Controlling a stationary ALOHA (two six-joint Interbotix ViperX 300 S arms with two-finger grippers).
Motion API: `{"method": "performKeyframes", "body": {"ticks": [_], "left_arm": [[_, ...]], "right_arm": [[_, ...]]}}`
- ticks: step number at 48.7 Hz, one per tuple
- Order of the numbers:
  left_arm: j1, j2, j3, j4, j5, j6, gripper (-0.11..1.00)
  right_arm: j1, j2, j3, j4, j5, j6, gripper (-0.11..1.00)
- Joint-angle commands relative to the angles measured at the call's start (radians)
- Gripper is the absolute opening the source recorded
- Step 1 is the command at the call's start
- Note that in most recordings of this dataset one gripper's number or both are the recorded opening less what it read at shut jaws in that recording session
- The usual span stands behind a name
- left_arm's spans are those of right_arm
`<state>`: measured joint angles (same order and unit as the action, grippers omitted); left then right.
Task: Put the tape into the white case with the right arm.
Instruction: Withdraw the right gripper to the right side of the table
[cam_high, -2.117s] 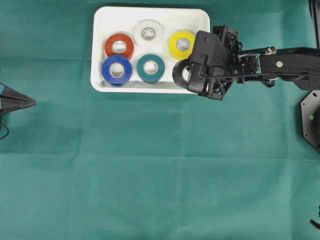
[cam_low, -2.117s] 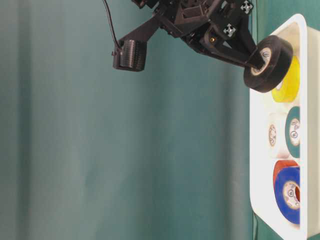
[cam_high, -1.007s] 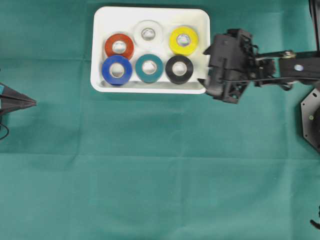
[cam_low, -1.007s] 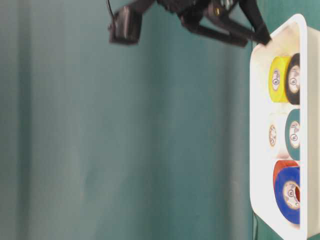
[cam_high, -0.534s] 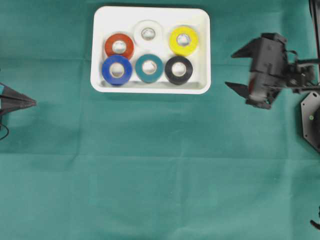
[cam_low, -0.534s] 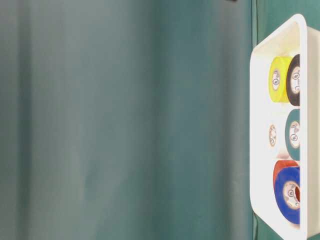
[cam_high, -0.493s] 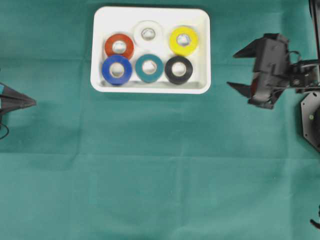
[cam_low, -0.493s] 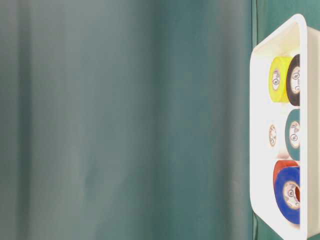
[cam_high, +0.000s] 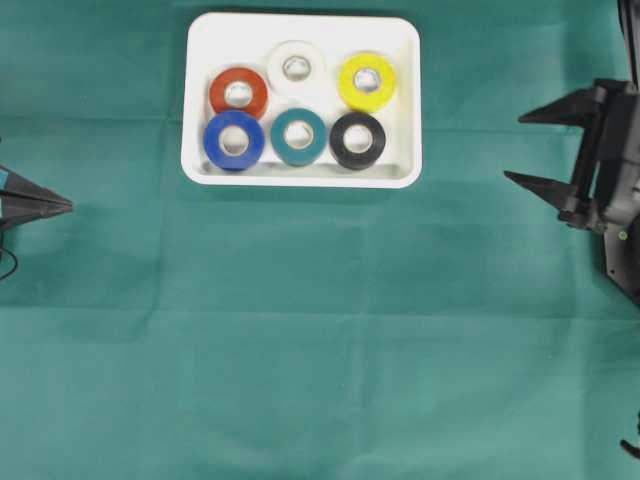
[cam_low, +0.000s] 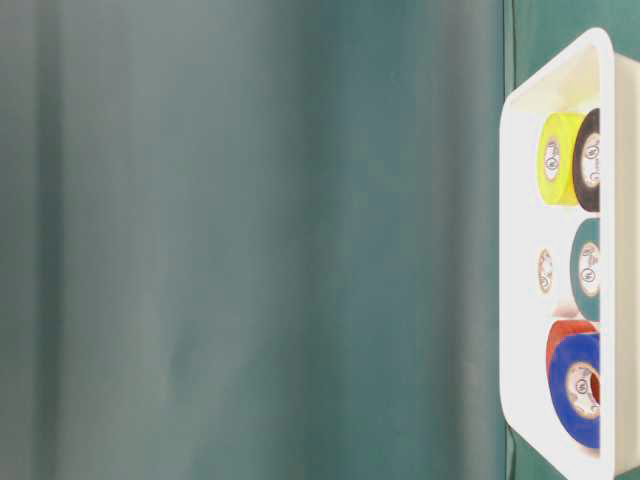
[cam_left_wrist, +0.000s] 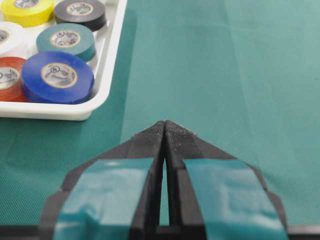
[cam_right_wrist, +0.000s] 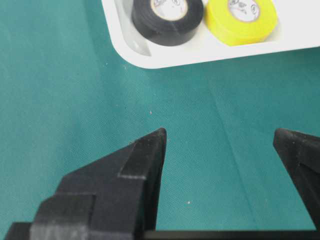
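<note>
Inside the white case (cam_high: 404, 60) sits glossy black tape (cam_high: 358, 139); right end effector (cam_high: 533, 148) gapes empty.

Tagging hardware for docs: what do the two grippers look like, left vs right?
Left gripper: black, two wedge fingers tapering to a point, teal-blue bands on the upper faces. Right gripper: all matte black, two long pointed fingers on a blocky black body, no bands.

The right arm (cam_high: 605, 160) runs off the overhead edge behind its gripper; roll labels (cam_low: 590, 160) seem too small to read.
</note>
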<state>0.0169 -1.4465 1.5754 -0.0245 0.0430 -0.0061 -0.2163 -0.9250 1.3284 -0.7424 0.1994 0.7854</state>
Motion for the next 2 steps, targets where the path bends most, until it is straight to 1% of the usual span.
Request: {"method": "performKeyframes", "body": {"ticks": [1,2], "left_arm": [[0.002,0.008,-0.012,0.0,-0.005,0.002,0.0],[0.002,0.008,-0.012,0.002,-0.005,0.002,0.0]], "right_arm": [[-0.002,-0.049,0.006,0.006,-0.014,0.003,0.62],[-0.002,-0.057,0.011,0.006,-0.018,0.003,0.62]]}}
